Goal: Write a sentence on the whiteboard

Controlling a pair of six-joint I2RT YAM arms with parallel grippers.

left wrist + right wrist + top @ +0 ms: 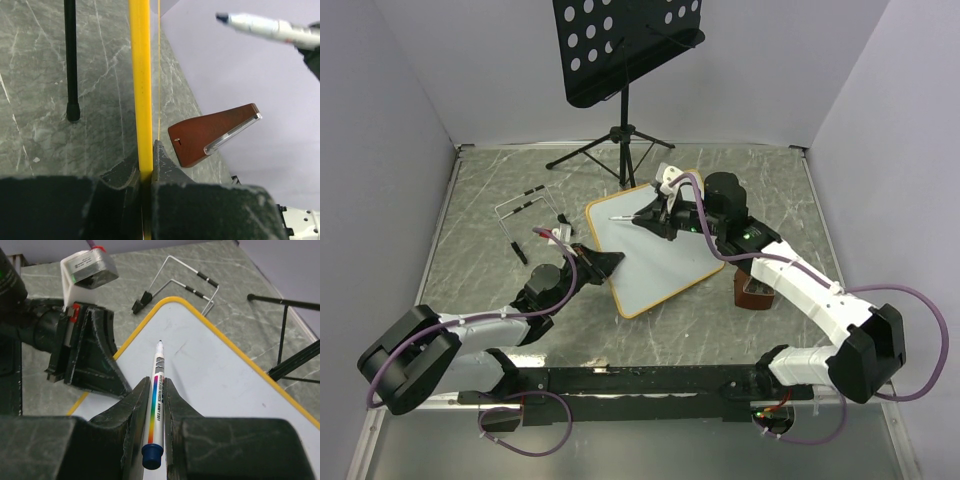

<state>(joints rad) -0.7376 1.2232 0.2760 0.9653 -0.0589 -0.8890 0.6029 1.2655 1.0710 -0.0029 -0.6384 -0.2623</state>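
The whiteboard point(660, 250), white with a thin orange-yellow frame, is held up at an angle above the table's middle. Its face point(220, 375) shows no sentence. My left gripper point(607, 263) is shut on the board's left frame edge point(141, 90), jaws point(147, 162) pinching the yellow strip. A white marker point(156, 390) with a rainbow stripe and a blue end is held in my shut right gripper point(156, 385). Its dark tip point(613, 217) points over the board's upper left part. The tip does not touch the board. The marker point(260, 24) also shows in the left wrist view.
A black perforated music stand point(620, 50) on a tripod point(620, 150) stands at the back. A bent wire holder point(525, 210) lies left of the board. A brown wedge-shaped object point(750, 292) sits beside the board's right corner, also seen as a wedge point(215, 132).
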